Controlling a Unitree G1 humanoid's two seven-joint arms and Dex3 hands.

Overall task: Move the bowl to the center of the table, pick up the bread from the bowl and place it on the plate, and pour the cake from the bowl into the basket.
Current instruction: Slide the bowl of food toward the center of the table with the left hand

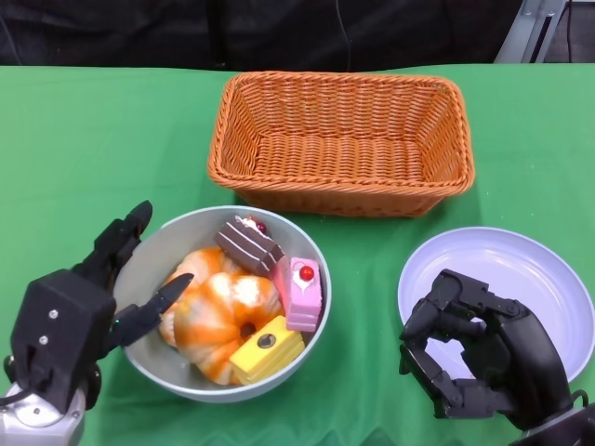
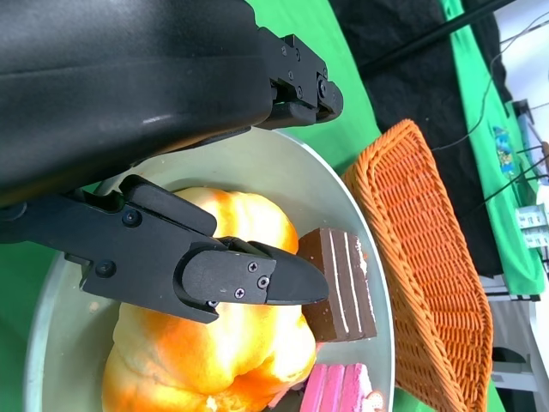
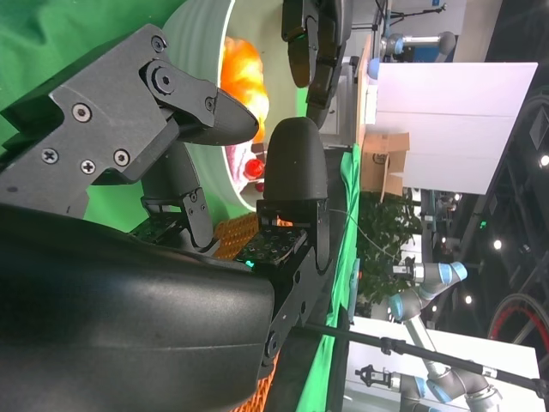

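The grey bowl (image 1: 321, 279) sits left of the table's middle, in front of the basket. It holds an orange bread (image 1: 218, 311) and three cakes: a brown one (image 1: 249, 244), a pink one (image 1: 302, 290) and a yellow one (image 1: 267, 350). My left hand (image 1: 93, 297) straddles the bowl's left rim, with fingers outside and thumb (image 2: 249, 275) inside over the bread (image 2: 232, 360). My right hand (image 1: 479, 348) hovers over the near left part of the white plate (image 1: 530, 269), with its fingers curled in and holding nothing.
The orange wicker basket (image 1: 341, 139) stands empty behind the bowl, near the table's middle. Green cloth covers the table (image 1: 84, 139). The plate lies right of the bowl with a narrow strip of cloth between them.
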